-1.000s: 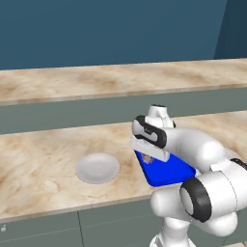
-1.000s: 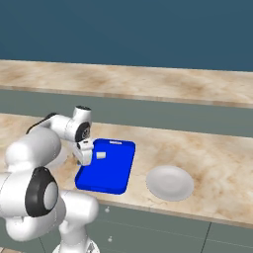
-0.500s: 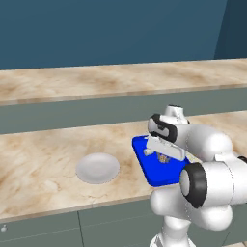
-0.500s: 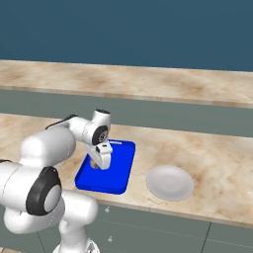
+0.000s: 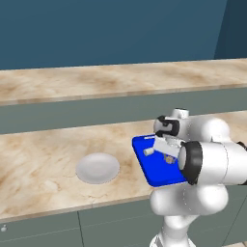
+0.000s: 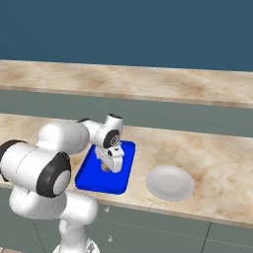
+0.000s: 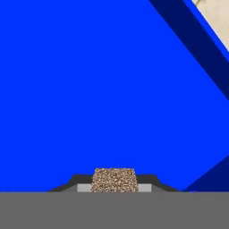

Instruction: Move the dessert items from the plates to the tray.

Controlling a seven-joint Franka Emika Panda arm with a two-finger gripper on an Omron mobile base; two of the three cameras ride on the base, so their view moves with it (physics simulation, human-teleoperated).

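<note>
- Small brown speckled dessert chunk [image 7: 113, 180] sits pinched between the two-finger gripper [image 7: 114, 185], whose jaws are nearly closed on it, above the floor of the bright blue rectangular tray [image 7: 89, 89].
- From the left base view, the same brown chunk [image 5: 169, 158] hangs at the gripper [image 5: 169, 155] over the blue tray [image 5: 157, 173], with a small whitish cylinder [image 5: 148, 151] lying on the tray just beside it.
- A round, shallow light grey-white plate [image 5: 98, 168] rests on the beige marbled countertop [image 5: 38, 159], apart from the tray.
- In the right base view, the gripper [image 6: 106, 167] points down over the tray [image 6: 94, 179], the plate [image 6: 170, 182] nearby.
</note>
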